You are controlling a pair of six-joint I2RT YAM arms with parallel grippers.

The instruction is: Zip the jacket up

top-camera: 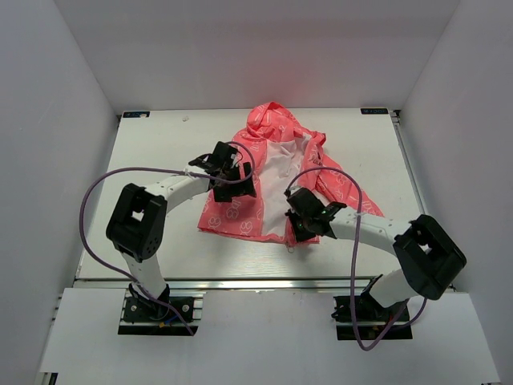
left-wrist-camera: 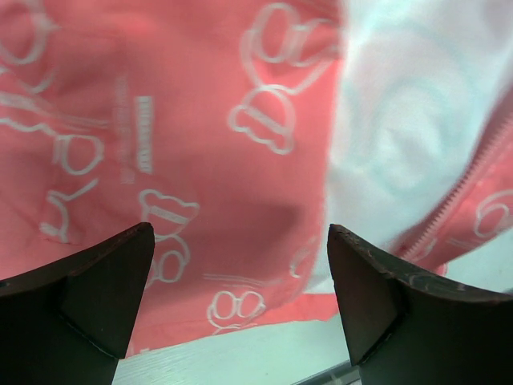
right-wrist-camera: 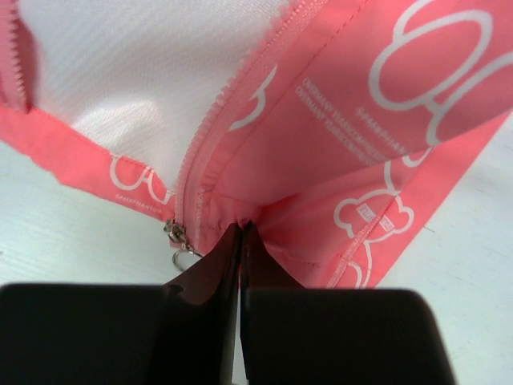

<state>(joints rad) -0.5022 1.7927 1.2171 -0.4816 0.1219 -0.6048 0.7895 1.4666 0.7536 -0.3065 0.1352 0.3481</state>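
Note:
The coral-pink jacket (top-camera: 272, 176) with white print lies open on the table, hood at the far end, white lining showing down its middle. My left gripper (top-camera: 232, 178) is open and empty, hovering over the jacket's left front panel (left-wrist-camera: 200, 120); its fingers (left-wrist-camera: 96, 297) frame the panel's bottom hem. My right gripper (top-camera: 303, 228) is shut on the bottom hem of the jacket's right front panel (right-wrist-camera: 337, 152), pinching a fold of fabric just right of the zipper. The metal zipper slider with its ring pull (right-wrist-camera: 178, 241) sits at the bottom of that zipper track (right-wrist-camera: 240, 88).
The white table (top-camera: 160, 152) is enclosed by white walls on the left, right and back. Purple cables loop off both arms. The table's front edge rail (top-camera: 256, 282) lies just below the jacket's hem.

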